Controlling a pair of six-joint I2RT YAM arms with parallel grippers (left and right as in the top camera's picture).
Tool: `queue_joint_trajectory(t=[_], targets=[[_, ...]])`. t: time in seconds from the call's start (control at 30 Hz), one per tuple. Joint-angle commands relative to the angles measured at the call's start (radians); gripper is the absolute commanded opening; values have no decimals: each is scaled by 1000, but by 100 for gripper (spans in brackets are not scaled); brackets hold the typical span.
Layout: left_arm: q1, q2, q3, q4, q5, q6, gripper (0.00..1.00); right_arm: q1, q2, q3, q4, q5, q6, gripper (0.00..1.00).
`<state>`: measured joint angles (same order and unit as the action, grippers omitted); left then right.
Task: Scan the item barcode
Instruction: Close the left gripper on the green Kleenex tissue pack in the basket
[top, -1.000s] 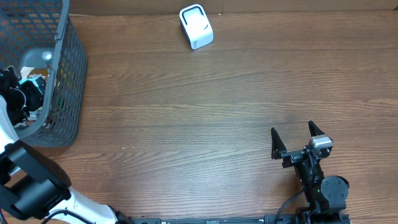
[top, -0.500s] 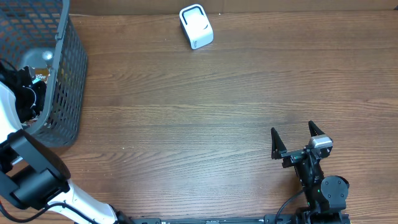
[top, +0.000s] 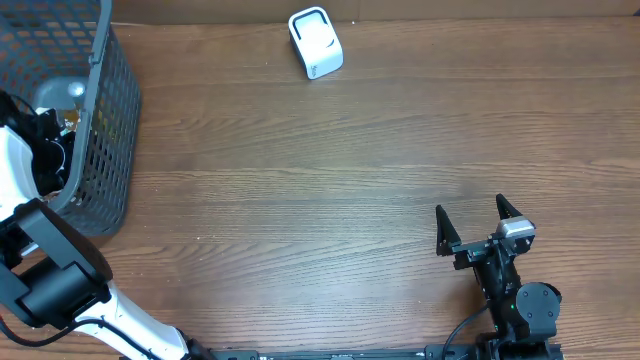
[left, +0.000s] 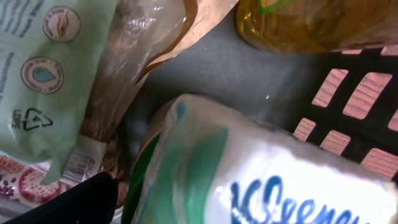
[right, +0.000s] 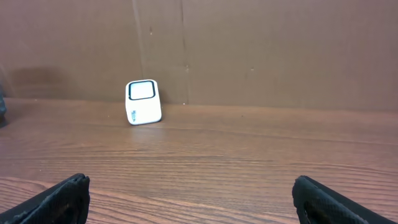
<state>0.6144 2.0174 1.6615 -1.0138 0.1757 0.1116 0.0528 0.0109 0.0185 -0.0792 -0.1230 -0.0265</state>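
Claws: left claw (top: 47, 150) inside basket (top: 112, 110) at counter (top: 300, 190) left edge, spread cannot tell; Kleenex pack (left: 249, 180) just beside it. Right claw (top: 477, 222) wide, empty, toward counter's near-right corner. White scanner (top: 315, 43) at far edge.

The barcode scanner (top: 315, 43), a small white rounded box with a dark-framed window on its face, is standing upright well to the right of the dark mesh basket (top: 105, 120), fully apart from it. The tissue pack (left: 249, 180), a soft white plastic-wrapped pack with green edging and blue lettering, is lying inside the basket, its lettered face showing toward the left wrist view.
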Motion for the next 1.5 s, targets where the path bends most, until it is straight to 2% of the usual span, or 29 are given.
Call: queue_joint_trajectory(t=[0.0, 0.4, 0.5, 0.6, 0.63, 0.73, 1.0, 1.2, 1.33, 1.47], targets=[[-8, 18, 9, 3, 0, 16, 88, -3, -8, -10, 5, 10, -5, 100], [-8, 18, -17, 9, -21, 15, 82, -3, -8, -10, 5, 10, -5, 100], [-8, 18, -16, 14, -21, 15, 75, -3, -8, -10, 5, 9, -4, 100], [-8, 17, -16, 16, -21, 14, 54, -3, -8, -10, 5, 9, -4, 100], [-8, 16, -15, 16, -23, 10, 51, -3, -8, -10, 5, 9, -4, 100], [-8, 13, 3, 7, -28, 2, 50, -3, -8, -10, 5, 9, -4, 100], [-6, -29, 238, -126, -161, -105, 45, -3, -8, -10, 5, 9, -4, 100], [-7, -95, 453, -197, -158, -189, 39, -3, -8, -10, 5, 9, -5, 100], [-21, -137, 576, -242, -143, -285, 27, -3, -8, -10, 5, 9, -4, 100], [-53, -172, 673, -292, -68, -306, 20, -3, -8, -10, 5, 9, -4, 100]])
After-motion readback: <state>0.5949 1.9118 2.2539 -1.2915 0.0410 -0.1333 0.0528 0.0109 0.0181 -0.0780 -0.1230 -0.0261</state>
